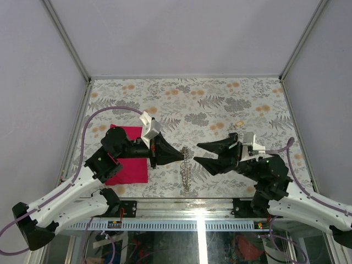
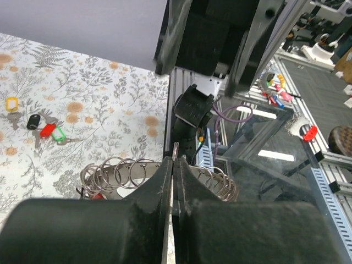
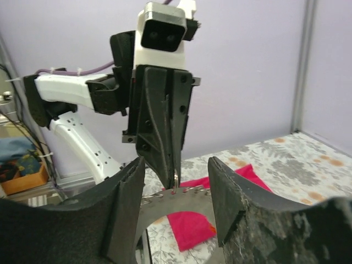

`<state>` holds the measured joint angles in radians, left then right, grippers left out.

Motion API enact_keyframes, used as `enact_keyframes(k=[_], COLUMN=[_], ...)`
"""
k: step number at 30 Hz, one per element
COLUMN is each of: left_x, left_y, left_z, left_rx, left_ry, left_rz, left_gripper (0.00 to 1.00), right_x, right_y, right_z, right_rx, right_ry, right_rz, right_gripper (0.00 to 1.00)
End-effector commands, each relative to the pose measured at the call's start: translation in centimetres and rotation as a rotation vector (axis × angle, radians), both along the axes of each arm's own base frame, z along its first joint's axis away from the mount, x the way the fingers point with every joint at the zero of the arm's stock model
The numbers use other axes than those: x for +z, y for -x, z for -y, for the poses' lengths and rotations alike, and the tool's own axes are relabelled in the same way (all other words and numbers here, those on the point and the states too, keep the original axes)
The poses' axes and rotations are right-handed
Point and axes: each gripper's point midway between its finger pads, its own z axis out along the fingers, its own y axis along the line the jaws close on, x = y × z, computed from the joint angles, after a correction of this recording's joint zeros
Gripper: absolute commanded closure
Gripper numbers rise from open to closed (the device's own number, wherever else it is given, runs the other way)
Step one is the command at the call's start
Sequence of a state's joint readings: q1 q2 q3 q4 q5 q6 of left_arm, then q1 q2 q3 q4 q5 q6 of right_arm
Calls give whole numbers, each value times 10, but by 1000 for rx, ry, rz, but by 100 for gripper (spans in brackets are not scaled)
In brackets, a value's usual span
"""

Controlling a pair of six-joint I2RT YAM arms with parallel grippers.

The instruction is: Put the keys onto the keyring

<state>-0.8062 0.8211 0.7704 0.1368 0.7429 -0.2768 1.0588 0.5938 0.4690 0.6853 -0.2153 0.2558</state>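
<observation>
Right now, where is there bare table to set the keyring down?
Free: the far strip of table, beyond the cloth and keys. Crowded: the near middle, where left claw, right claw and keyring meet.

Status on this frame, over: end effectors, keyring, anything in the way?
Left end effector shut on keyring, pinching one ring. Right end effector open, empty, facing it. Keys lying on table, apart from keyring. Magenta cloth off to the side.
</observation>
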Motion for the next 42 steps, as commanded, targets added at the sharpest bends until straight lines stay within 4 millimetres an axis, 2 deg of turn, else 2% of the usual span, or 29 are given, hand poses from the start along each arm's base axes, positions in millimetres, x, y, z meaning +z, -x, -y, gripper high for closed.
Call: enact_keyframes(k=[1, 7, 10, 11, 15, 23, 31, 36, 42], left_x=[6, -23, -33, -36, -43, -42, -43, -45, -43], left_y=[-1, -9, -11, -12, -11, 3, 6, 8, 10], left_z=[-6, -10, -11, -12, -11, -10, -10, -9, -8], left_rx=[9, 17, 35, 44, 58, 6, -4, -10, -17], left_ry=[-64, -296, -392, -420, -515, -599, -624, -635, -632], left_rz=[65, 33, 45, 52, 87, 145, 155, 152, 158], left_gripper=[100, 100, 100, 100, 100, 100, 100, 100, 100], right_x=[3, -34, -45, -48, -58, -61, -62, -56, -60], right_y=[-18, -18, 0, 7, 6, 13, 13, 15, 14], right_z=[20, 23, 17, 14, 7, -13, -29, -35, -42], right_rx=[-152, -160, -54, -10, 11, 104, 159, 177, 195], right_ry=[129, 355, 421, 438, 477, 498, 503, 477, 485], right_rz=[-42, -77, -33, 7, 24, 107, 117, 119, 110], right_gripper=[42, 40, 40, 41, 48, 57, 63, 65, 68])
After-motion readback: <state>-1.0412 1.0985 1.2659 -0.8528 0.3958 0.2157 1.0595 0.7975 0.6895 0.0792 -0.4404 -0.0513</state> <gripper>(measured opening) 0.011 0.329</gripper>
